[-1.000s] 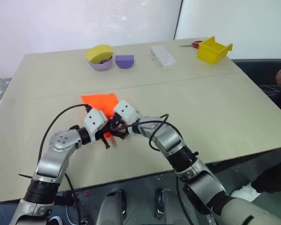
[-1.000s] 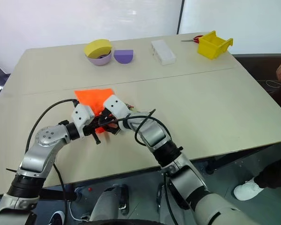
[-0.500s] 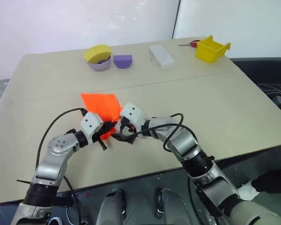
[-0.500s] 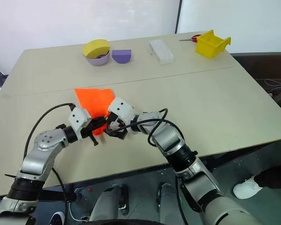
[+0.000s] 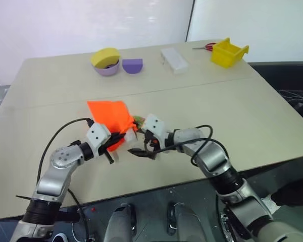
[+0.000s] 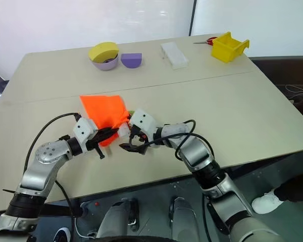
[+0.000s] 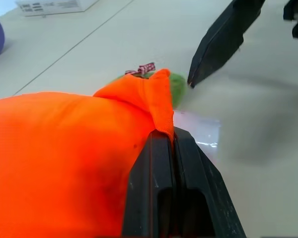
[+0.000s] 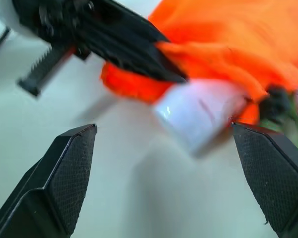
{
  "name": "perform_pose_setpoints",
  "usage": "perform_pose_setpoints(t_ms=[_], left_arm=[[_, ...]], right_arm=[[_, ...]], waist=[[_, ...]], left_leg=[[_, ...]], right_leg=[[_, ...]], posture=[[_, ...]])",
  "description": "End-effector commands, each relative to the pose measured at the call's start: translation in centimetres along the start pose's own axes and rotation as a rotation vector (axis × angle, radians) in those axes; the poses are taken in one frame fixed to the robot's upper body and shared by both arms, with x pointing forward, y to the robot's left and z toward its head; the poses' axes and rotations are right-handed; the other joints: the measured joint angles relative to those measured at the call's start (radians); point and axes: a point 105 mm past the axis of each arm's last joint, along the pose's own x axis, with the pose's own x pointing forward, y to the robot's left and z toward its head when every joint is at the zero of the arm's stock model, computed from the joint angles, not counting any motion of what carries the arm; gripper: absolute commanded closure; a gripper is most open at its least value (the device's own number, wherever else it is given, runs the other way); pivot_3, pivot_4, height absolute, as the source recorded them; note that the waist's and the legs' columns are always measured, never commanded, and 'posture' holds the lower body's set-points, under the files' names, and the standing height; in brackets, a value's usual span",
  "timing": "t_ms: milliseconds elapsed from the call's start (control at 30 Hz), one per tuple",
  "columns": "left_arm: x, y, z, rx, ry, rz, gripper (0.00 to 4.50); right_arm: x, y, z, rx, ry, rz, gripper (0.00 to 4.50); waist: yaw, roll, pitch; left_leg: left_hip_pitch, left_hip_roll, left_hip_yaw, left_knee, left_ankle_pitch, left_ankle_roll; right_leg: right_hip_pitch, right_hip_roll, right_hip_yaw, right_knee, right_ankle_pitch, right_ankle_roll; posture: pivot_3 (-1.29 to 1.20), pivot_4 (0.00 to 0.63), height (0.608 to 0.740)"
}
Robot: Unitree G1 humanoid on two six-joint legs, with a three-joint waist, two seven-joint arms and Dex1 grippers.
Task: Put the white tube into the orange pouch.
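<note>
Jaws of our left gripper (image 7: 175,144) pinch the orange pouch (image 5: 111,118). The white tube (image 8: 201,114) sticks out of it. Our right gripper (image 8: 174,173) has wide jaws.

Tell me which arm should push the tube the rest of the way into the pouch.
Probably the right. The right gripper is open and faces the white tube half inside the orange pouch. The left gripper is shut on the pouch's edge.

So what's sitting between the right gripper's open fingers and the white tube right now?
Only bare tabletop, as the right wrist view shows: the right gripper is open short of the white tube, which pokes from the orange pouch.
</note>
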Motion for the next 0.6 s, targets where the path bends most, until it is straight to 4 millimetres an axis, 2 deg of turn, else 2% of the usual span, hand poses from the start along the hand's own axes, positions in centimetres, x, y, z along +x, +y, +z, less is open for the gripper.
perform_pose_setpoints(t_ms=[33,167,267,433,533,600], left_arm=[[-0.7,0.0,0.6,0.037,-0.023,-0.011,4.5],[-0.9,-0.4,1.0,0.076,-0.042,-0.041,4.5],[-1.1,-0.4,0.5,0.119,-0.017,-0.041,4.5],[-1.4,0.0,0.0,0.111,-0.002,-0.022,4.5],[-1.4,0.6,0.0,0.104,-0.004,0.007,4.5],[-1.3,1.2,0.4,0.084,-0.028,0.04,4.5]], right_arm=[[-0.9,-0.3,0.7,-0.143,-0.036,-0.041,0.02],[-1.3,0.9,-0.1,-0.182,-0.048,0.012,0.02],[-1.4,1.2,-0.2,-0.137,-0.084,0.02,0.02],[-0.3,1.8,0.3,-0.078,-0.121,0.024,0.02],[0.1,2.1,0.4,-0.043,-0.144,0.038,0.85],[0.6,2.6,0.7,-0.065,-0.154,0.055,1.87]], waist=[[0.001,0.0,0.0],[0.001,0.0,0.0],[0.001,0.0,0.0],[0.001,0.0,0.0],[0.001,0.0,0.0],[0.002,0.0,0.0]], left_leg=[[0.0,0.0,0.0,0.0,0.0,0.0],[0.0,0.0,0.0,-0.001,0.0,0.0],[-0.001,0.0,0.001,-0.001,0.0,0.0],[0.0,0.001,0.001,-0.001,0.0,0.0],[0.0,0.001,0.001,-0.001,0.0,0.0],[0.0,0.001,0.001,-0.001,0.0,0.0]], right_leg=[[0.0,0.0,0.0,0.0,0.0,0.0],[-0.001,0.0,0.0,-0.001,0.0,0.0],[-0.001,0.0,0.0,-0.002,0.0,0.0],[-0.001,0.0,0.0,-0.001,0.0,0.0],[-0.001,0.0,0.0,-0.001,0.0,0.0],[-0.001,0.0,0.0,-0.001,0.0,0.0]], posture=[[0.0,0.15,0.74],[0.0,0.15,0.74],[0.0,0.15,0.74],[0.0,0.15,0.74],[0.0,0.15,0.74],[0.0,0.15,0.74]])
